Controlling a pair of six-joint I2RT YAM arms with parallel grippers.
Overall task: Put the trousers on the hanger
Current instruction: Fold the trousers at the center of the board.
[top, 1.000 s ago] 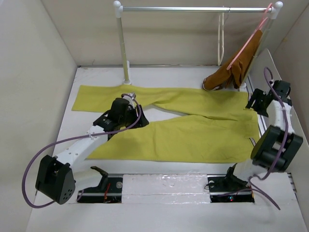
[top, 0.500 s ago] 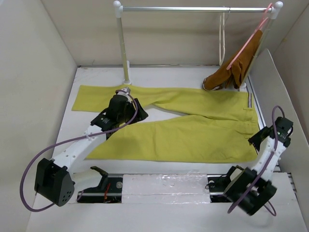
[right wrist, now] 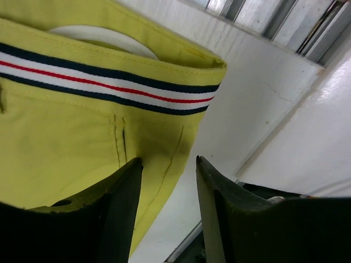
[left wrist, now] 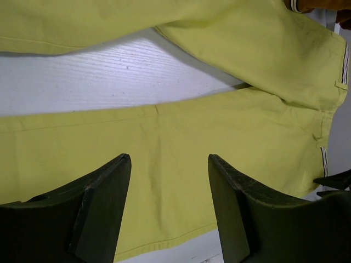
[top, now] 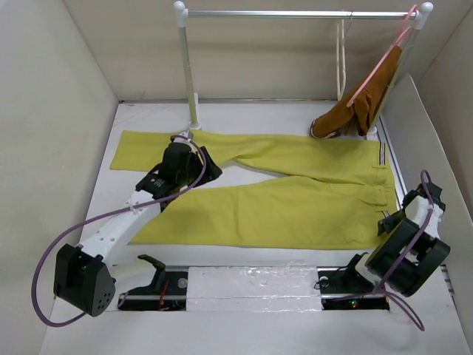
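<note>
The yellow-green trousers (top: 295,200) lie flat on the table, legs to the left and striped waistband (top: 382,155) to the right. My left gripper (top: 191,153) hovers open above the legs near their fork; in the left wrist view (left wrist: 169,160) the near leg (left wrist: 164,131) lies under the spread fingers. My right gripper (top: 406,213) is open at the near right waistband corner; in the right wrist view (right wrist: 167,161) one finger is over the cloth below the striped band (right wrist: 109,83). The cream-white hanger (top: 340,59) hangs on the rail.
A metal rail (top: 295,13) on a white post (top: 189,74) spans the back. A pink hanger (top: 380,61) with a rust-brown garment (top: 355,111) hangs at its right end, the garment touching the table. Walls close in left and right.
My right arm has swung from the far end of the waistband down to its near corner. My left gripper has shifted slightly back and left over the legs.
</note>
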